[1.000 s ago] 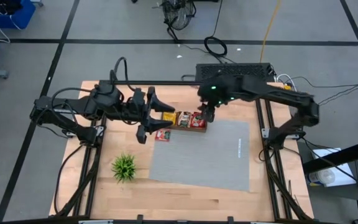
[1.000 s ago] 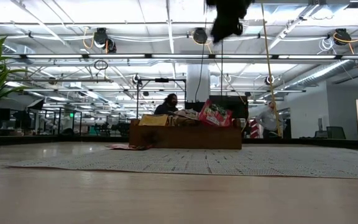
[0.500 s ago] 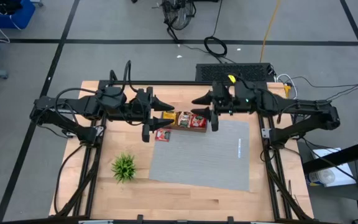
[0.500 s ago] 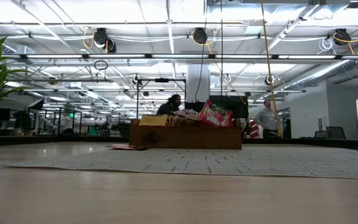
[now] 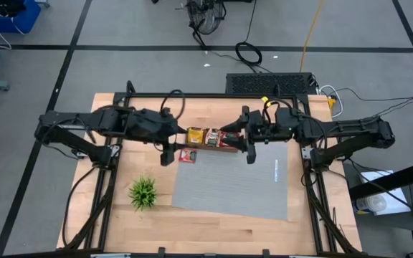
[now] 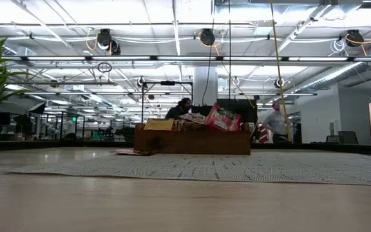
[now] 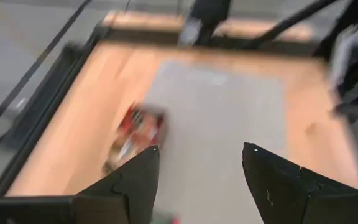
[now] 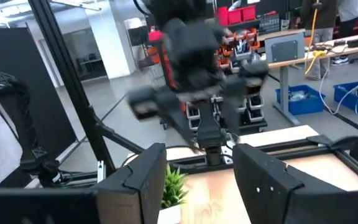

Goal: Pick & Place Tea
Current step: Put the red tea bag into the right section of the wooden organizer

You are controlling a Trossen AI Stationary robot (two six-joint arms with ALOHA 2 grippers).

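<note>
Above the tea tray [image 5: 211, 138], both empty end effectors, left [image 5: 171, 142] now lower and right [image 5: 244, 138] now higher, jaws agape.

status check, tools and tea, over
Left tool open, empty, beside the tray. Right tool open, empty, at the tray's other end. Tea packets heaped in wooden tray; one red packet loose on table. Nothing blocking.
</note>
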